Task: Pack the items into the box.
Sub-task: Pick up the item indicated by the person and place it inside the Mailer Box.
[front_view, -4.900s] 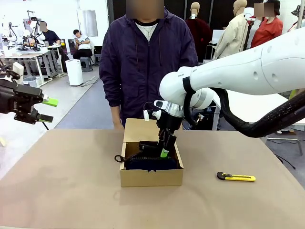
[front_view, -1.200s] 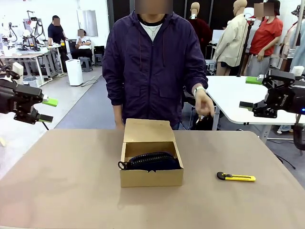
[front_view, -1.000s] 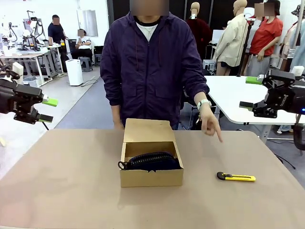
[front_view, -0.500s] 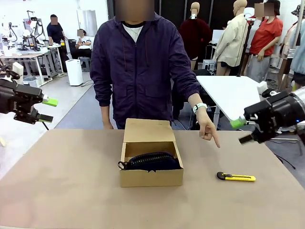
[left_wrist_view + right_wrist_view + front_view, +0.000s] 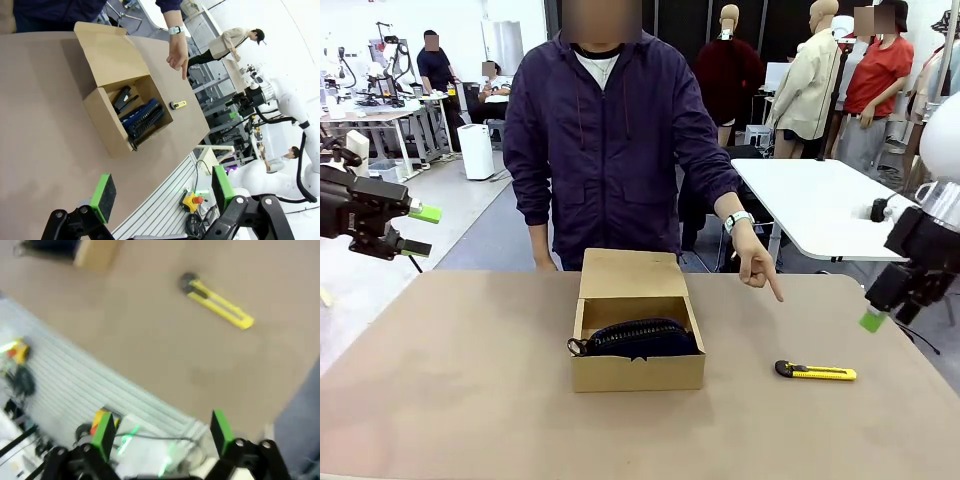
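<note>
Knife (image 5: 815,372) is lying flat on the table (image 5: 470,380), right of the box (image 5: 638,372). Seemingly slim, stiff, light and slick, it is inviting a mid-body pinch. Left gripper (image 5: 163,192) and right gripper (image 5: 163,432) are gaping, empty.

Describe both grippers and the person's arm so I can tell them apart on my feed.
The left gripper and right gripper have black, angular bodies with two fingers each, tipped with flat green pads. The right arm is glossy white and rounded. The person wears a dark purple jacket sleeve and a pale-strapped wristwatch.
</note>
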